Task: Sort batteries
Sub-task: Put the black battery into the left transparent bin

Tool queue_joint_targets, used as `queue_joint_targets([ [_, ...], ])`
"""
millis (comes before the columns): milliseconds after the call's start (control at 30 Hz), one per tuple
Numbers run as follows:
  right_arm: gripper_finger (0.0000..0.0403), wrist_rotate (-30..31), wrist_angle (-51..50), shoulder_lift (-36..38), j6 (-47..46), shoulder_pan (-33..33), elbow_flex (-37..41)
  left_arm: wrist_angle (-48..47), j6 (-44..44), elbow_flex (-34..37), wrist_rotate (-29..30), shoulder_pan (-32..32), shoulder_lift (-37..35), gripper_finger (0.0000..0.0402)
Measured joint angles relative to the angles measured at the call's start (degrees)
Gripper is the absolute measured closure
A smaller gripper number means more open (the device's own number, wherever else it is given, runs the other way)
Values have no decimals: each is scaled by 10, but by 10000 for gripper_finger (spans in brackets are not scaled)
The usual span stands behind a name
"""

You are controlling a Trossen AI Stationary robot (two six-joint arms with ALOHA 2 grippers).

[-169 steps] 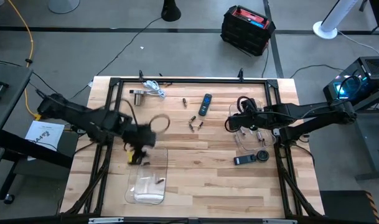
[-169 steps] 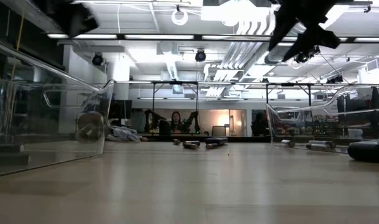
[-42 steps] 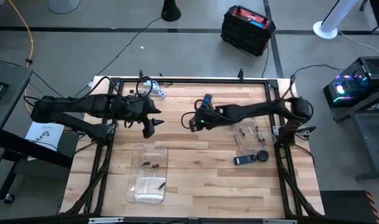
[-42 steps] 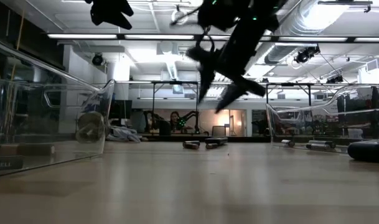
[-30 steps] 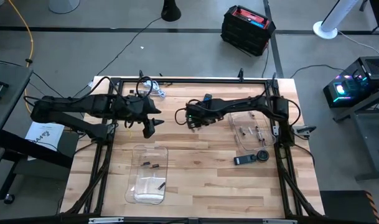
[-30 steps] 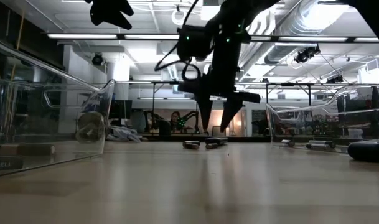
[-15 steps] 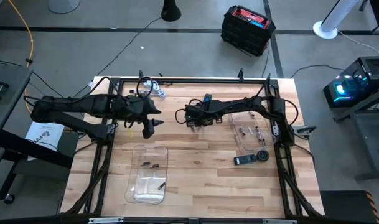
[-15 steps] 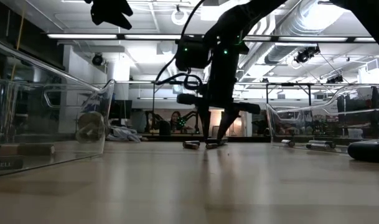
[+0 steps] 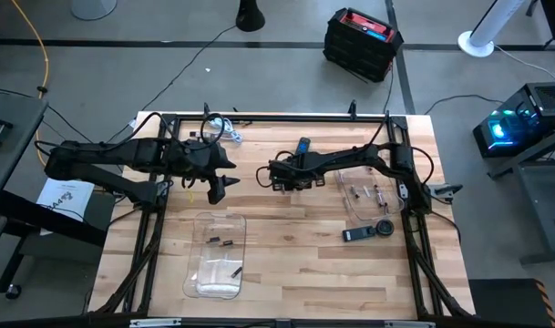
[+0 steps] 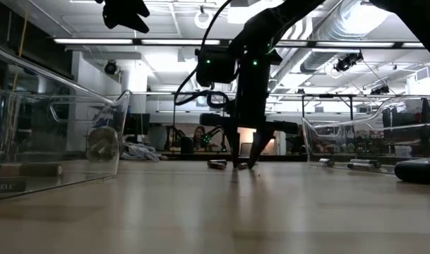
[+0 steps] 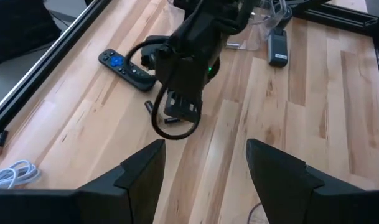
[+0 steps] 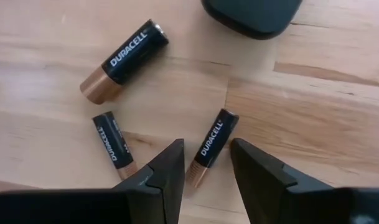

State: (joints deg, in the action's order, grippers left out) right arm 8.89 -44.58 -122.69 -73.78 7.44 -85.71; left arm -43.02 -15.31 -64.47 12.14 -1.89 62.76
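Note:
Three loose batteries lie flat on the wood mid-table [image 9: 283, 183]. In the right wrist view they are a larger one [image 12: 124, 59] and two small ones [image 12: 112, 144], [image 12: 211, 146], black with coppery ends. My right gripper [image 12: 206, 150] is open and points down, low over the table [image 10: 243, 161]. Its fingers stand on either side of the small battery nearest it. My left gripper [image 9: 217, 188] is open and hangs high over the table's left half [image 11: 205, 162], touching nothing. More batteries lie in the left clear tray [image 9: 219, 257] and the right clear tray [image 9: 368, 194].
The black remote [image 9: 301, 149] lies just beyond the loose batteries, its end showing in the right wrist view [image 12: 251, 12]. A white cable [image 9: 224, 130] sits at the far left. Two small black devices [image 9: 359, 234], [image 9: 385, 228] lie near the right tray. Bare wood stretches between the trays.
My right gripper has moved toward the table's left, over the loose batteries, and come down until its fingertips are just above the wood around them. The left gripper has moved up and away from the left tray, and the three loose batteries have stayed where they were.

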Motion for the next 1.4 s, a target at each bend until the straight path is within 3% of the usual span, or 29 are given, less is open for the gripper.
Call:
queue_joint_targets([
  [167,286,11,-2,-8,74,-1,1,0,0,0,0,0,0,183],
  [333,384,31,-23,10,164,-6,2,0,5,0,5,0,-2,183],
  [567,395,120,-75,128,213,-27,3,9,6,0,61,3,-23,183],
  [667,394,120,-41,174,255,-43,5,9,6,0,71,16,-33,183],
  [767,398,60,64,206,318,-60,5,9,6,0,72,29,-38,183],
  [900,398,-117,227,196,417,-90,2,9,-2,0,72,40,-40,183],
  [1000,398,-208,298,162,453,-114,4,10,-12,0,72,46,-39,183],
  [1233,398,-328,451,69,448,-122,4,27,-31,0,75,46,-39,183],
  [1400,398,-360,568,29,427,-120,3,59,-32,0,80,46,-39,183],
])
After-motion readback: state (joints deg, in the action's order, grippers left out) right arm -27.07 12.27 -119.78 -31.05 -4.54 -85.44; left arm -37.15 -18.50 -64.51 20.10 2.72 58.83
